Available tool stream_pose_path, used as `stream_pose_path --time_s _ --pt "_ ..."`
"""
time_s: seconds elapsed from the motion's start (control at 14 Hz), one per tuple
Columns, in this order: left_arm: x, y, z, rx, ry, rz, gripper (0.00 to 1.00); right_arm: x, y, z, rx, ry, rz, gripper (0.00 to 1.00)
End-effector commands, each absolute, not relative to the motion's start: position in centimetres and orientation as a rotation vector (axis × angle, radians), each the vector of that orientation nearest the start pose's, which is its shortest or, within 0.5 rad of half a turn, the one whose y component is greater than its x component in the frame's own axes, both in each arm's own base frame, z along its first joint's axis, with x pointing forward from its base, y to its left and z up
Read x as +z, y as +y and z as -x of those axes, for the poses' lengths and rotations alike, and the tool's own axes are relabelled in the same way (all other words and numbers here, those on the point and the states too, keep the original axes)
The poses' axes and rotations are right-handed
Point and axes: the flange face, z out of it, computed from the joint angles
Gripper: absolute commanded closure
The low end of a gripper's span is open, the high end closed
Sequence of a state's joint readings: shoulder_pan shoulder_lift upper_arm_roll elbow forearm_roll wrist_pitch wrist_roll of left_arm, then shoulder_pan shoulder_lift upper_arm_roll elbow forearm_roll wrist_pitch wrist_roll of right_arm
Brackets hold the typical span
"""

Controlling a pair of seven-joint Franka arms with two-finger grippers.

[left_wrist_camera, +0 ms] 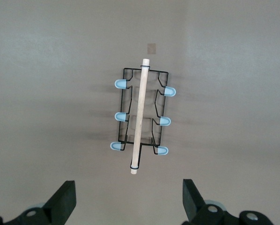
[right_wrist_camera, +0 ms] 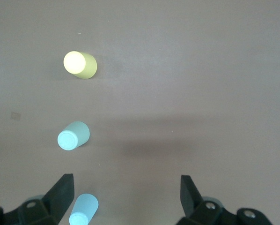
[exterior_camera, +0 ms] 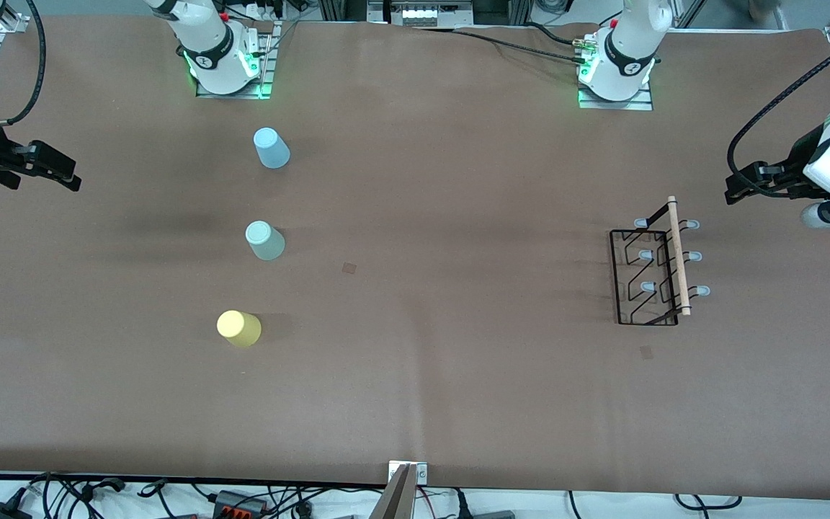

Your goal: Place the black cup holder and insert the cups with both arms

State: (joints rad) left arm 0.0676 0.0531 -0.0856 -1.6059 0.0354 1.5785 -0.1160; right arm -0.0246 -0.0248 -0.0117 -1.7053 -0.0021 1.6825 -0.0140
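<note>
My two grippers hang over the two short ends of the brown table. The whole middle is bare between them, and so is the wide strip at six o'clock, seen from the front camera.

My left gripper hovers in the air over the left arm's end, its black fingers spread wide with nothing between them. The black cup holder stands on the table below it, well apart from my fingertips and a step in from the table's edge. From the front camera it sits at about three o'clock on the table.

My right gripper hovers over the right arm's end, its fingers also spread wide and empty. The cups stand upside down, well apart, in a line running from twelve to six o'clock. The light blue cup is farthest from the camera, the pale green cup is in the middle, and the yellow cup is nearest. None of them touches my gripper.

The holder is thin black wire on a rectangular base. It has a pale wooden rod along its top and six rounded blue-tipped pegs, three to a side. The cups are smooth, tapered plastic.
</note>
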Motion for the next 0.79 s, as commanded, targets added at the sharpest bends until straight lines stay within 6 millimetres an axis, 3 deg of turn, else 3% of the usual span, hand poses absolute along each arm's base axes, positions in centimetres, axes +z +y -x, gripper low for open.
stream_pose_path --time_s 0.0,0.43,0.71 --pt "58.0 -0.6 -56.4 0.105 -0.156 3.113 0.00 59.0 -1.9 -55.0 -0.003 0.010 3.140 0.00" --pt "58.0 -0.6 -56.5 0.108 -0.156 3.113 0.00 58.8 -1.9 -55.1 0.005 0.010 3.140 0.00" --pt "56.5 -0.5 -57.5 0.103 -0.147 3.113 0.00 58.5 -1.6 -55.3 0.002 0.000 3.141 0.00"
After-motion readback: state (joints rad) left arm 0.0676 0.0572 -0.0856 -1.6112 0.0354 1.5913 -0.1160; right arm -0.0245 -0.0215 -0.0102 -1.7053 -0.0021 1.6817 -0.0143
